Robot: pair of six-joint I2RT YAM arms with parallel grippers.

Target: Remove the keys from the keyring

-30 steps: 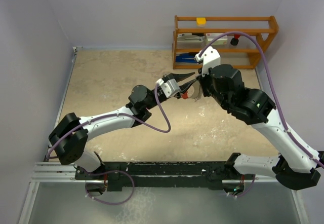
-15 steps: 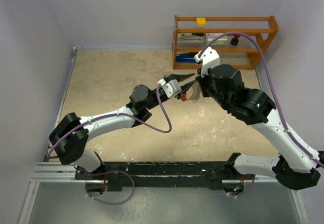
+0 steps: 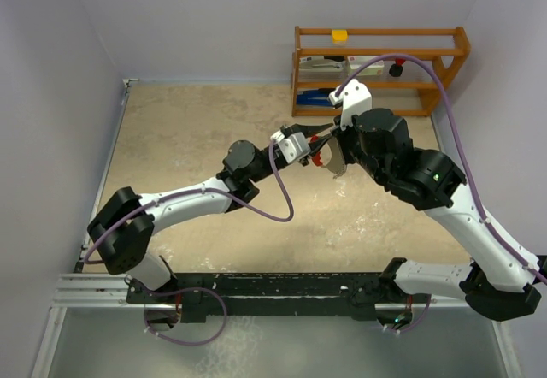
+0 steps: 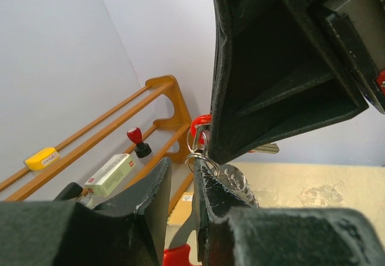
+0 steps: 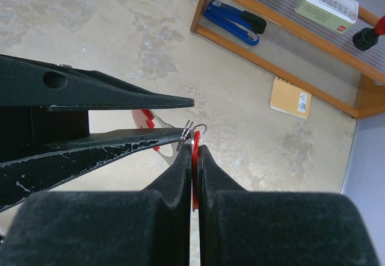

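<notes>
My right gripper point(image 5: 194, 148) is shut on the flat red head of the key point(image 5: 195, 157), held edge-on between its pads above the table. The thin silvery rings of the keyring point(image 5: 192, 130) hang from the key's red head. My left gripper point(image 4: 180, 170) is open; one finger's tip point(image 4: 207, 179) sits against the ring point(image 4: 201, 151), the other finger stands apart. The red-and-white fob point(image 5: 147, 121) hangs beyond the left fingers, its silvery face point(image 4: 237, 185) beside the finger. In the top view both grippers meet mid-table around the fob point(image 3: 332, 166).
A wooden shelf rack point(image 3: 380, 70) stands at the back right, holding a yellow block point(image 3: 340, 35), a blue stapler point(image 5: 231, 19), a white box point(image 5: 328, 1) and a red-topped knob point(image 4: 137, 139). A tan notepad point(image 5: 290, 97) lies on the table by the rack.
My left gripper has moved a little to the right, closer in against the right gripper and the ring. The right arm has held still with the key.
</notes>
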